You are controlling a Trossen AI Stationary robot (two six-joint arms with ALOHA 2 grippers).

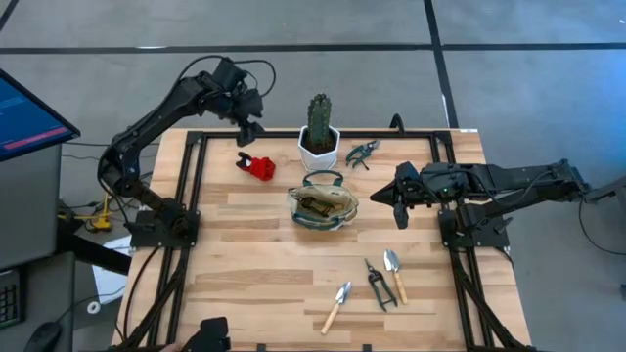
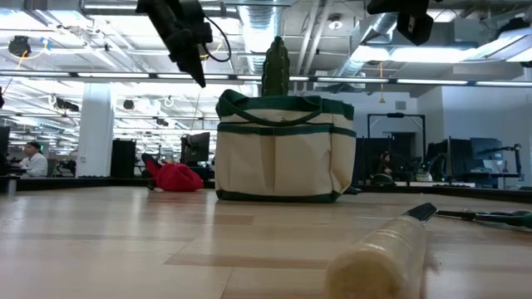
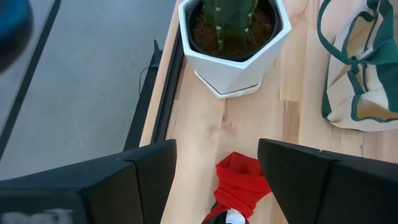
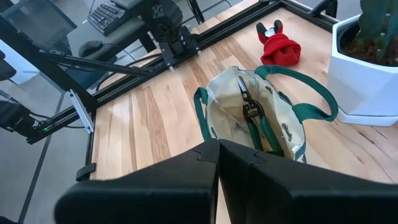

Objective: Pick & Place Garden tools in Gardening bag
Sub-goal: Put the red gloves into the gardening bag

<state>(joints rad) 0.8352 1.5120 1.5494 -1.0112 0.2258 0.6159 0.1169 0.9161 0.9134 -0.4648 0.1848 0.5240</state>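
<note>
Bright, even overhead light; the near wooden handle [image 2: 378,253] is blurred.

L arm reaches toward table's far edge, left gripper [image 1: 248,132] raised, fingers apart, empty. R arm extends inward, right gripper [image 1: 388,196] closed, empty, above tabletop.

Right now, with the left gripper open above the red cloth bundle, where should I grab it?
Take the red cloth bundle across its red body, coming straight down. It lies flat on the table, apart from the white pot and the bag, and shows between the open left gripper fingers, so little repositioning seems needed.
</note>
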